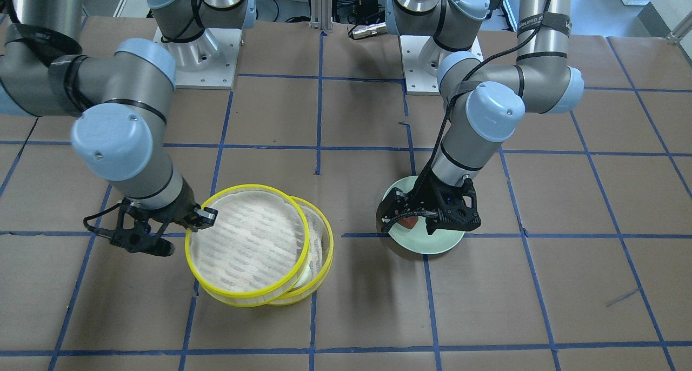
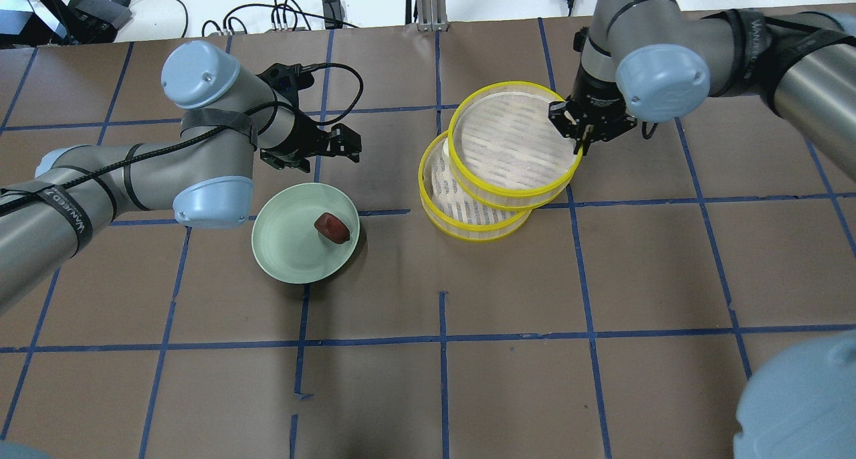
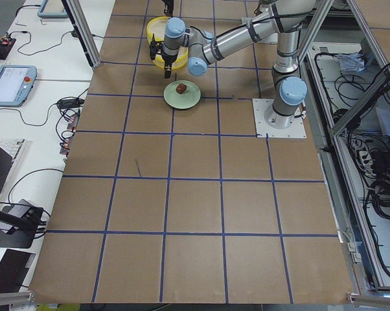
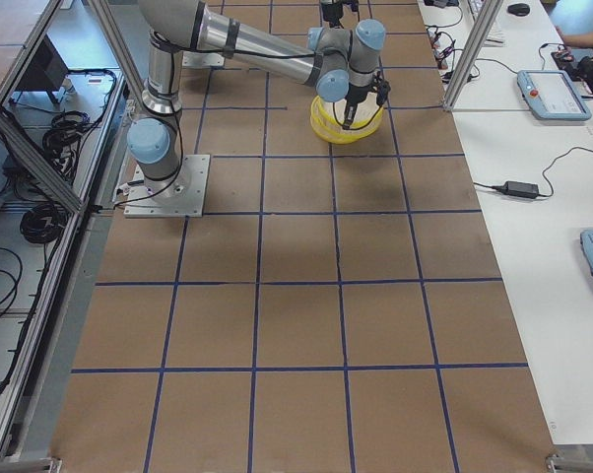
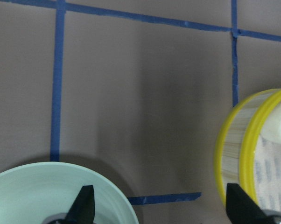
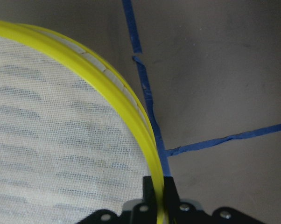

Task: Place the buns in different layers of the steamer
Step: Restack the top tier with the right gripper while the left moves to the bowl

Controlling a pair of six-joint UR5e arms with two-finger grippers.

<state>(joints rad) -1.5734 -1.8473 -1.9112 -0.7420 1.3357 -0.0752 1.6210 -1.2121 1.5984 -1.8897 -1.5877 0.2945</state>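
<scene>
The upper steamer tray [image 2: 508, 144], with a yellow rim and a pale mesh floor, is held offset above the lower tray [image 2: 468, 208]. My right gripper [image 2: 579, 130] is shut on the upper tray's rim [image 6: 131, 105]; it also shows in the front view [image 1: 199, 218]. The white bun [image 2: 444, 150] peeks out from the lower tray under the upper one, and shows in the left wrist view [image 5: 277, 128]. The reddish-brown bun [image 2: 332, 227] lies on the pale green plate [image 2: 287, 251]. My left gripper [image 2: 349, 144] is open and empty, above the plate, its fingertips [image 5: 84, 205] wide apart.
The brown table [image 2: 441, 379] carries a grid of blue tape lines. The two arm bases [image 1: 203, 63] stand at the robot's side of the table. A metal cylinder [image 1: 367, 31] lies between them. Cables lie past the far edge [image 2: 294, 14].
</scene>
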